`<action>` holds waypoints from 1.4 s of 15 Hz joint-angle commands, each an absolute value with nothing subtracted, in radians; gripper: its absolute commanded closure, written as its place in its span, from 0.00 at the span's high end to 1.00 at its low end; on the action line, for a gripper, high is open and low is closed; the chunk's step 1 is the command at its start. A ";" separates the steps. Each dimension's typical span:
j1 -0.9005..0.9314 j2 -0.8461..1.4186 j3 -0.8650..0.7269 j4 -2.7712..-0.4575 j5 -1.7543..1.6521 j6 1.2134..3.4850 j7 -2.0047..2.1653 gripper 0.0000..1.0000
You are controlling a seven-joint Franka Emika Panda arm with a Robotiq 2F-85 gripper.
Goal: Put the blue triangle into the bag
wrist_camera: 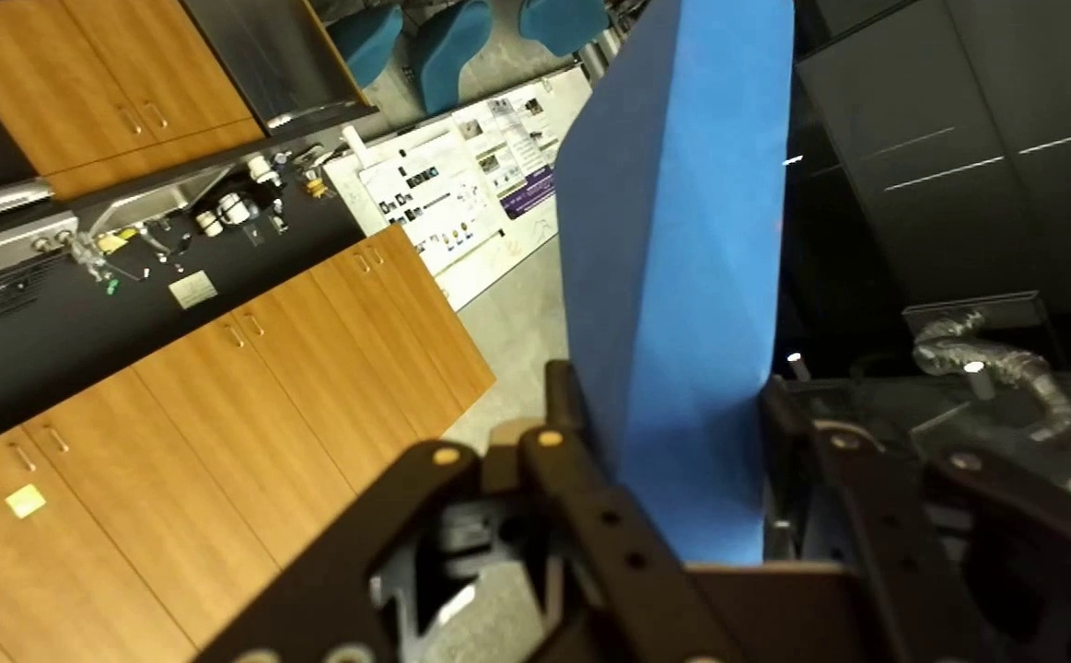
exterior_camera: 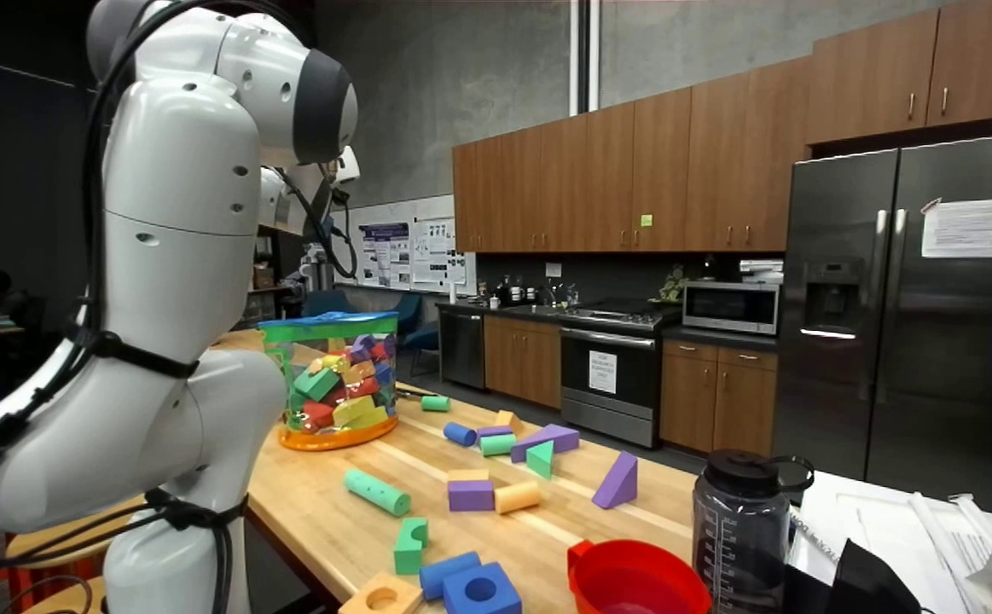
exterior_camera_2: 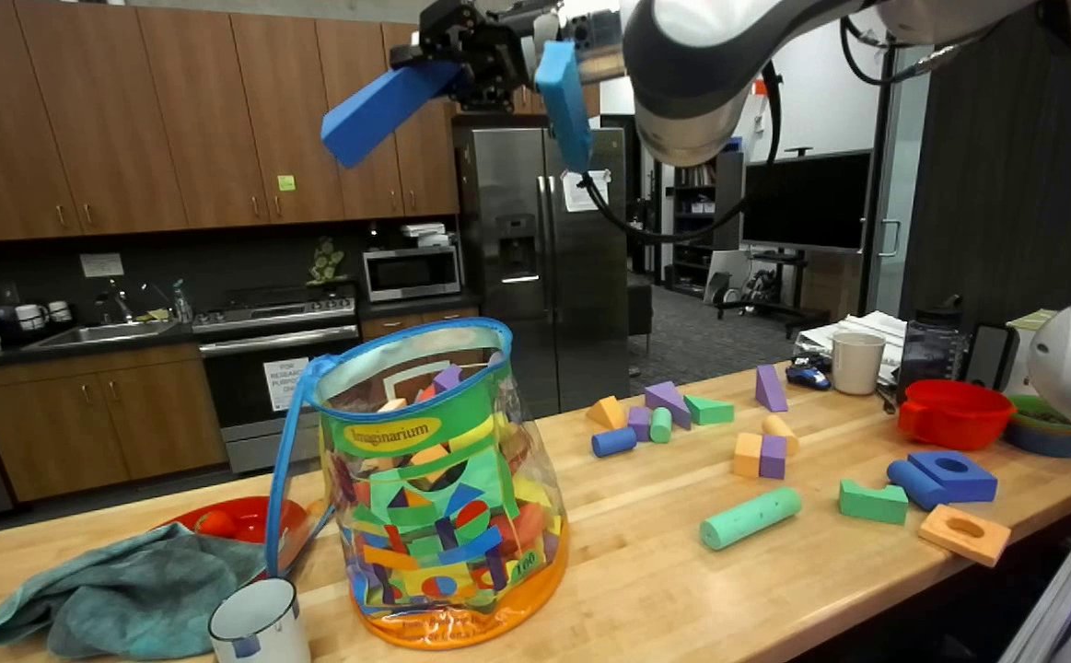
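Gripper (wrist_camera: pixel 671 414): one, pinching one blue triangle (wrist_camera: pixel 710 230) from two sides
Triangle's place: in the air, higher than the rim of one bag (exterior_camera_2: pixel 475 402) and outside it; whether straight over the opening, I cannot tell
Bag: upright on one table (exterior_camera_2: pixel 618 571), top open, many blocks (exterior_camera: pixel 316 384) heaped inside, too jumbled to count
Purple blocks (exterior_camera_2: pixel 770 389): four on the table, two of them large wedges
Green blocks (exterior_camera: pixel 376 492): five on the table, three cylinders, one wedge, one arch
Blue blocks (exterior_camera: pixel 460 433): three on the table, two cylinders and one square with a round hole
Orange blocks (exterior_camera_2: pixel 607 414): four, one holed
Mugs (exterior_camera_2: pixel 857 364): two on the table
Red bowl (exterior_camera_2: pixel 949 435): one
Bottle (exterior_camera: pixel 739 529): one, near the bowl
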State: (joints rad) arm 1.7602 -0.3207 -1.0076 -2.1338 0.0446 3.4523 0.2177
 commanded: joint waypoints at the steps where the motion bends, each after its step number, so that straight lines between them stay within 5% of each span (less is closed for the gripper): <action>1: 1.807 -0.240 -1.116 -2.049 0.069 3.455 0.255 0.18; 4: 1.831 -0.201 -1.191 -2.021 0.072 3.456 0.277 0.18; 5: 1.838 -0.198 -1.209 -2.021 0.072 3.456 0.284 0.68; 7: 1.851 -0.195 -1.243 -2.026 0.067 3.456 0.295 0.73; 11: 1.843 -0.213 -1.266 -2.065 0.048 3.457 0.292 0.98; 21: 1.638 -0.129 -1.282 -2.103 0.147 3.451 0.314 1.00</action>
State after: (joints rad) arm 1.7256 -0.2011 -1.2764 -2.1123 0.0862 3.4522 0.2896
